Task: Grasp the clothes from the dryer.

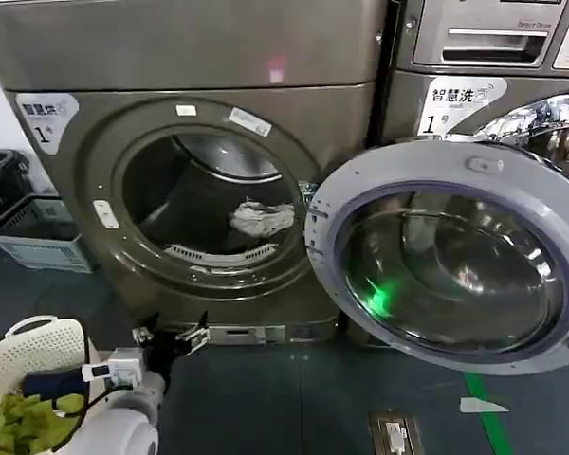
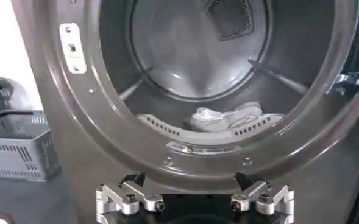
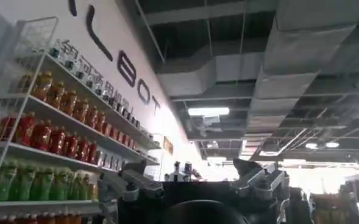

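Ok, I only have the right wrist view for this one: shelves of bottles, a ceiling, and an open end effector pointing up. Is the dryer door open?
Observer: Yes. In the head view the dryer has its door open, hanging to the robot's right of the porthole.
Operator: Anything in the drum?
Observer: A white bundle of clothes lies at the bottom of the drum, just behind the front lip.
Operator: And the left arm?
Observer: The left end effector is open, low in front of the porthole, outside the drum and apart from the clothes.
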Robot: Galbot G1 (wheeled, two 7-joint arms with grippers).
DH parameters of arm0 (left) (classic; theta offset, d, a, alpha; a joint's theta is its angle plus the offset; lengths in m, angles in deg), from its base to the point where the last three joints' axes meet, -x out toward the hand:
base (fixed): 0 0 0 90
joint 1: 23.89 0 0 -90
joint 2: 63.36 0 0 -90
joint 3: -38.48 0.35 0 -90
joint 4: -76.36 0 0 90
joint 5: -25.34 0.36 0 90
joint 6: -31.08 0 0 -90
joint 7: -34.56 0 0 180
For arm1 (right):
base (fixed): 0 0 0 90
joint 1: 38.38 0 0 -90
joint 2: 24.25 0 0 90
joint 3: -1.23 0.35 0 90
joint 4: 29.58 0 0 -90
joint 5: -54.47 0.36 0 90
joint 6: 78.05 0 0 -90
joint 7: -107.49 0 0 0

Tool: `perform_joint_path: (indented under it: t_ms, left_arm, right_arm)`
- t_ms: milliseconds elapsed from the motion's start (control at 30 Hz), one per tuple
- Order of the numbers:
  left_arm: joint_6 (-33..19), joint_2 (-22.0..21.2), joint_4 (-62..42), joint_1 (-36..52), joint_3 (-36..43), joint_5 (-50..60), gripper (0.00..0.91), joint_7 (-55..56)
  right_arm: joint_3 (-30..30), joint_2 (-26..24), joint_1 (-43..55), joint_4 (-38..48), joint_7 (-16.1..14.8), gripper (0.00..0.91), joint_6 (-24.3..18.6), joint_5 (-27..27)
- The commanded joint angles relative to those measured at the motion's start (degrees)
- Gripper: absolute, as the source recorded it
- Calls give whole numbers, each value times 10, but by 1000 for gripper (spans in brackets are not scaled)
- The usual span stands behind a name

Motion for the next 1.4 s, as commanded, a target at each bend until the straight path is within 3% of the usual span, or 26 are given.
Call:
perform_joint_path:
  t_ms: [33,1400]
  left_arm:
    - [28,0,-1,-1,0,-1,907,0]
    - [28,-3,-3,-1,2,-3,907,0]
  right_arm:
    - [0,0,0,0,1,907,0,2]
    - [5,6,-3,5,0,907,0,2]
